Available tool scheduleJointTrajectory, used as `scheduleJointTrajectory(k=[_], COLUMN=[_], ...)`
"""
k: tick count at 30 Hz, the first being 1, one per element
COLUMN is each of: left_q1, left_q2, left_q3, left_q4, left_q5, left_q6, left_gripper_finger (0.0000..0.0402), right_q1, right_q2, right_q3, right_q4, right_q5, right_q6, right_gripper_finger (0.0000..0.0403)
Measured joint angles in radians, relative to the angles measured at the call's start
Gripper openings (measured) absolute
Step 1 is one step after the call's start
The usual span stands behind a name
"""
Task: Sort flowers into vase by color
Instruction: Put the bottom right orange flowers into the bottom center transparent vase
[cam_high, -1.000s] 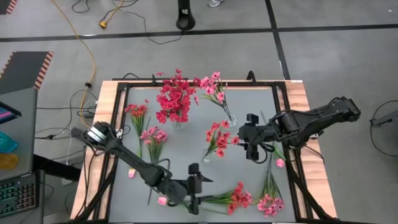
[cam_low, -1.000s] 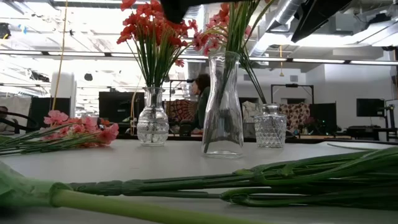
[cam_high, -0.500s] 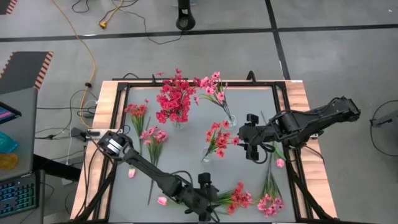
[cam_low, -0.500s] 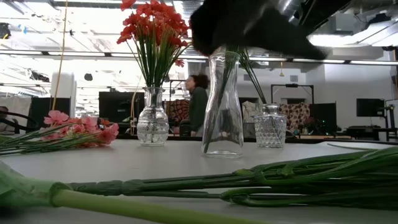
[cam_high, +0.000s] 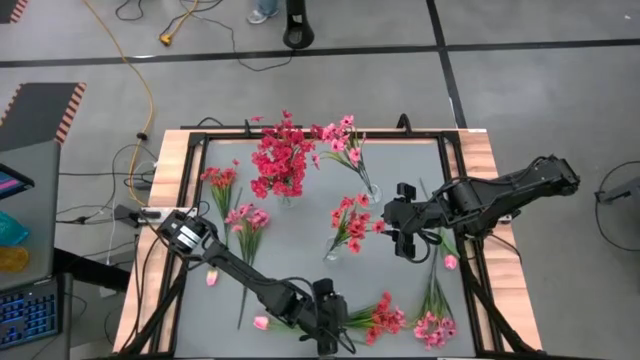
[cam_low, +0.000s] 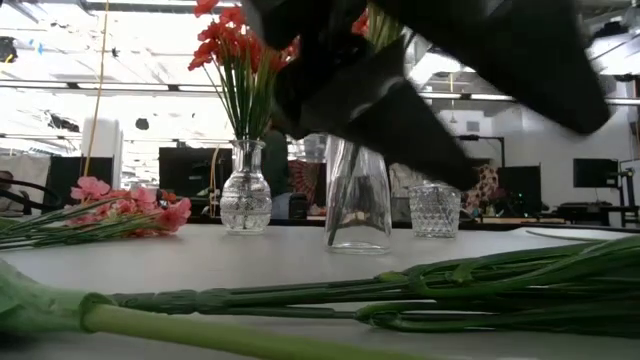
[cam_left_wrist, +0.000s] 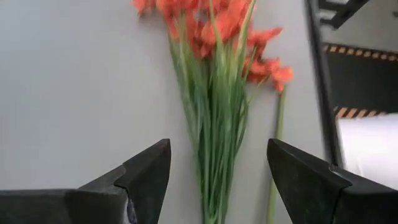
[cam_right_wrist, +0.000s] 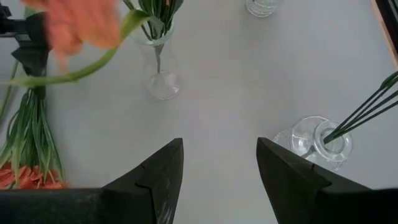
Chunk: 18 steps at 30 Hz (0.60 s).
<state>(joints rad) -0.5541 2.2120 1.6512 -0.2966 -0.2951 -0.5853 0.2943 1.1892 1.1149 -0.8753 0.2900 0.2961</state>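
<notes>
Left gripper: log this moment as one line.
left gripper: open, over red spray stems | right gripper: open, waiting mid-table | nothing held

Overhead lighting is even and shadows are faint. In the low view, bright ceiling strips glare; the dark arm (cam_low: 450, 80) across the top appears motion-blurred.

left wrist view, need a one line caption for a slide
Open left gripper poised over the green stems of a red flower spray lying on the grey table.
</notes>
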Motion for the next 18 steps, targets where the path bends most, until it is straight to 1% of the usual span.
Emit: scheduleJointTrajectory(k=[12,15,18], left_q1=[-0.001,-0.002,-0.003], left_q2=[0.000,0.016,0.062], left_q3=[-0.020,-0.018,-0.014], left_q4=[-0.029,-0.019,0.005], left_q5=[-0.006,-0.005,0.027], left_q6=[-0.040,-0.041,-0.065], left_gripper_finger=[0.0254,0.0254,0.0254], right_q1=[0.000,0.000,0.000], right_q2=[0.000,0.000,0.000], right_q3=[0.000,0.000,0.000], right_q4=[-0.001,0.000,-0.002], right_q5=[0.000,0.000,0.000], right_q6=[0.002,0.002,0.002], right_gripper_finger=[0.0230,0.0230,0.0230])
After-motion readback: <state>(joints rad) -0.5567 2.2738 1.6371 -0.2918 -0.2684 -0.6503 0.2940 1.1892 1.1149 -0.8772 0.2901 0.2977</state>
